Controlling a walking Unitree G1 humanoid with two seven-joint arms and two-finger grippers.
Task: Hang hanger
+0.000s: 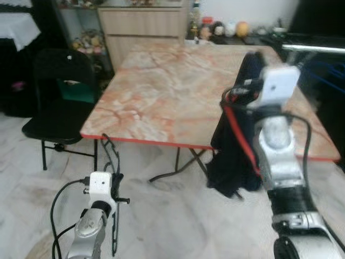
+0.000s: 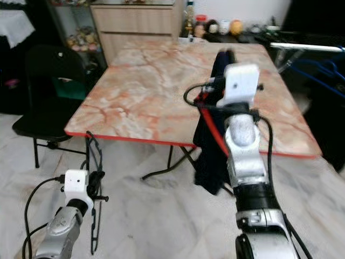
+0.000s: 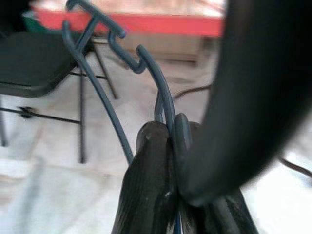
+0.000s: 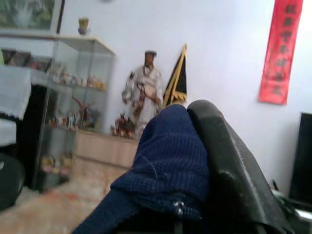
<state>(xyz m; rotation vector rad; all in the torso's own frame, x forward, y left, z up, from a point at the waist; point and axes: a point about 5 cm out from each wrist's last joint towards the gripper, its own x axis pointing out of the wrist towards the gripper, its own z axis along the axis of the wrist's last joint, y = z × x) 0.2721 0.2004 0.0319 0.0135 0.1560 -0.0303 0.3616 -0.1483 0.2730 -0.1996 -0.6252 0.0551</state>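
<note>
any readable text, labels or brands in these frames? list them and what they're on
Red wall banner: dark characters running down it, too blurred to read.
Bottles and jars at the far end of the marble-pattern table: labels too small to read.
White camera housing on the right arm: no marking legible.
Nothing else carries text.

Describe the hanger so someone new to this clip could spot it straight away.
Start at the marble-patterned folding table with the red edge. Below its near-left corner, over the pale floor, the left gripper is shut on the hanger: a thin dark wire frame, unlike the bulky dark blue garment gripped by the right gripper.
</note>
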